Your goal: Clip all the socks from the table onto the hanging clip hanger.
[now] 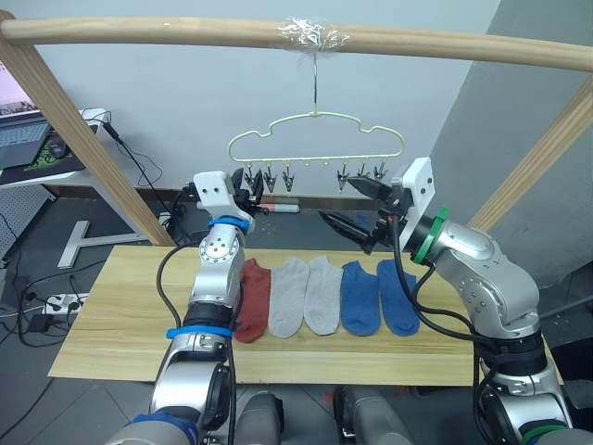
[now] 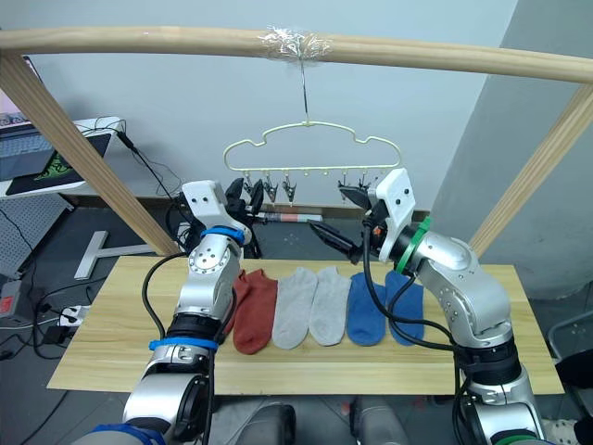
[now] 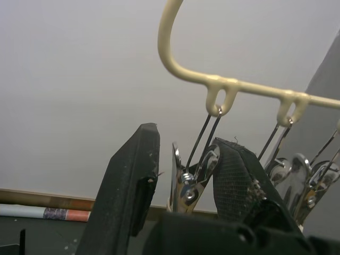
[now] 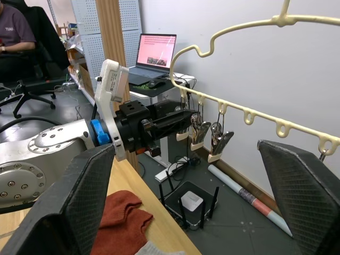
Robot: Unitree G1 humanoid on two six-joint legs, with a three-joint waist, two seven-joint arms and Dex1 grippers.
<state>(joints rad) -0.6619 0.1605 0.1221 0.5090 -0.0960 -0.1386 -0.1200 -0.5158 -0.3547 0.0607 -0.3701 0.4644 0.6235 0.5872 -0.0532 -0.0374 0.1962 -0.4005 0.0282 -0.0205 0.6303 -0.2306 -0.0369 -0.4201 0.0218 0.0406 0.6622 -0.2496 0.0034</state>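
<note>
On the table (image 1: 120, 334), nearest the robot, the socks (image 1: 320, 295) lie in a row: rust-red at the robot's left, partly behind the left arm, then two grey, then two blue. None of them is lifted, and nothing hangs from the hanger (image 1: 317, 139) above and behind them. The step in hand looks like readying the end clip (image 3: 190, 183) on the robot's left. To do it well, the left gripper (image 1: 248, 188) should close squarely on that clip's handles, not its wire loop, and press only enough to open the mouth, since the hanger swings freely on its hook from the pole (image 1: 185, 32) and a sideways push would turn it away. The right gripper (image 1: 355, 206) should fetch a sock by its cuff and feed the cuff's edge deep into the mouth before the left lets go. The left gripper's fingers (image 3: 127, 196) stand moderately apart, one either side of the clip; whether they touch it I cannot tell, and they do not appear to be squeezing it. The right gripper is spread wide and empty, below the clips at the hanger's right end, touching nothing.
</note>
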